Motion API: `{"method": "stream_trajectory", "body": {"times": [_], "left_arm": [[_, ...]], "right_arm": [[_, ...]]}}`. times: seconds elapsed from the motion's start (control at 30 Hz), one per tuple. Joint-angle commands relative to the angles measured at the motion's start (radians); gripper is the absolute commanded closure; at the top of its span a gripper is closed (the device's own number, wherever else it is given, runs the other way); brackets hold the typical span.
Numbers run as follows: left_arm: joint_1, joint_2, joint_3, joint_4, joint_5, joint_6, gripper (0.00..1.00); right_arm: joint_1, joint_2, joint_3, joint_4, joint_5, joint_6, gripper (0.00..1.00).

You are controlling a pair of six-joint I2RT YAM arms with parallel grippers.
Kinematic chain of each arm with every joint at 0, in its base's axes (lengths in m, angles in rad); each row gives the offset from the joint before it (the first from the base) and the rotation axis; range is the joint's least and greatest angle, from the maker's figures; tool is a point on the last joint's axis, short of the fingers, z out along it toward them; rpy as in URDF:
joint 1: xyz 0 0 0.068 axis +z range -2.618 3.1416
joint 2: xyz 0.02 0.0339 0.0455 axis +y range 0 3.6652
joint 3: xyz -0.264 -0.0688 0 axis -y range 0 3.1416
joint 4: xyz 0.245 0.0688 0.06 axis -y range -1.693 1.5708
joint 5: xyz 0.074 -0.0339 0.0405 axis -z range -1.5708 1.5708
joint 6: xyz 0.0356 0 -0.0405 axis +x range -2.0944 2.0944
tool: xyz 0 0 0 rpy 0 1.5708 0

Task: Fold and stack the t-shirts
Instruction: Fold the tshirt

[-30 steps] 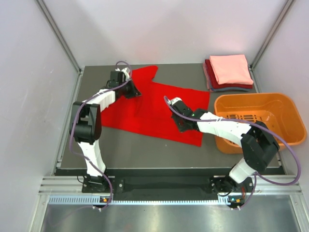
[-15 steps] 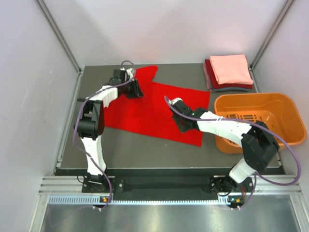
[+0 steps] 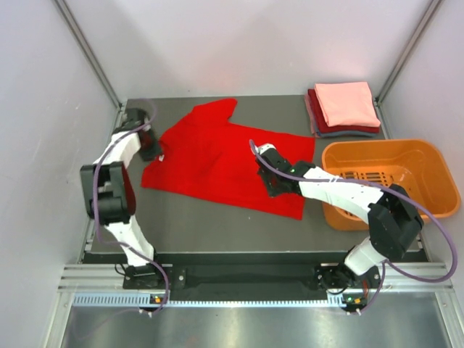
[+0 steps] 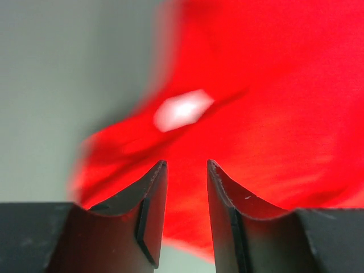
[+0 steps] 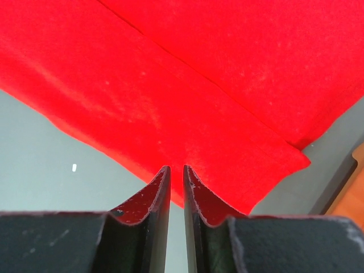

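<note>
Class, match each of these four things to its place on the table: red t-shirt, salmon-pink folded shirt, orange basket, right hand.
1 red t-shirt
2 salmon-pink folded shirt
3 orange basket
4 right hand

A top of the folded stack
B right edge of the table, nearer than the stack
C spread out mid-table
D over the red t-shirt's right half

Pairs: 1-C, 2-A, 3-B, 4-D

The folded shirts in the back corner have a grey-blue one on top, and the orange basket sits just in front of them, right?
Not quite. The one on top of the folded stack is the salmon-pink shirt, not a grey-blue one. The rest holds: the orange basket does sit just in front of the stack, nearer the arms. The top external view shows this.
</note>
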Motion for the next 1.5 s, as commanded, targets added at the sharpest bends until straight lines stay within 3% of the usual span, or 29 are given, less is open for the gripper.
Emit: {"method": "stream_trajectory", "body": {"times": [0.0,0.13,0.2,0.3,0.53,0.7,0.83,1.27,1.47], "left_arm": [[0.115,-0.207,-0.125,-0.08,-0.117,-0.029,0.6],[0.198,-0.364,-0.293,-0.043,-0.079,-0.027,0.59],[0.245,-0.426,-0.342,-0.011,0.037,-0.053,0.59],[0.278,-0.448,-0.405,0.027,0.12,-0.096,0.59],[0.288,-0.436,-0.513,0.124,0.111,-0.141,0.55],[0.29,-0.342,-0.525,0.153,0.121,-0.162,0.55],[0.292,-0.335,-0.557,0.188,0.052,-0.17,0.55],[0.29,-0.321,-0.588,0.354,0.033,-0.233,0.56],[0.29,-0.281,-0.561,0.346,0.021,-0.236,0.64]], "right_arm": [[0.016,-0.047,0.016,0.032,-0.028,0.015,0.84],[0.025,-0.042,0.012,0.063,-0.06,0.009,0.83],[0.03,-0.047,0.004,0.071,-0.066,0.002,0.83],[0.028,-0.062,-0.019,0.088,-0.066,-0.014,0.83],[0.028,-0.094,-0.063,0.106,-0.058,-0.032,0.82],[0.028,-0.094,-0.068,0.115,-0.057,-0.032,0.82],[0.027,-0.104,-0.07,0.111,-0.043,-0.034,0.82],[0.022,-0.122,-0.07,0.098,-0.029,-0.04,0.82],[0.019,-0.116,-0.067,0.095,-0.029,-0.044,0.82]]}}
